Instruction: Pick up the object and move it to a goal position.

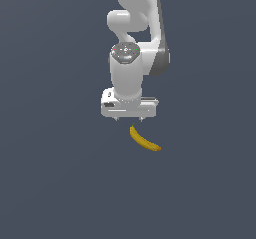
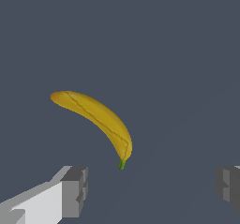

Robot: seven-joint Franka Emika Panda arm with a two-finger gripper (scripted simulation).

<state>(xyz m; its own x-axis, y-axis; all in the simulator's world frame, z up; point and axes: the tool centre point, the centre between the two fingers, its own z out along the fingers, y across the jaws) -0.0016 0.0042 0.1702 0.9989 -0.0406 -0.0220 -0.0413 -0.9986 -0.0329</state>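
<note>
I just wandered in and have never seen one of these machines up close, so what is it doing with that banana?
This is a simulated scene: a white robot arm is trying to pick up a small yellow banana and carry it somewhere else. Right now its gripper sits just beside the banana's green stem end, with the two fingers spread wide apart. The wrist view shows the banana lying ahead of the fingers, not between them, so nothing has been grabbed yet. The banana rests alone on a plain dark surface.

A flat, featureless dark slate-blue surface fills the whole background.
</note>
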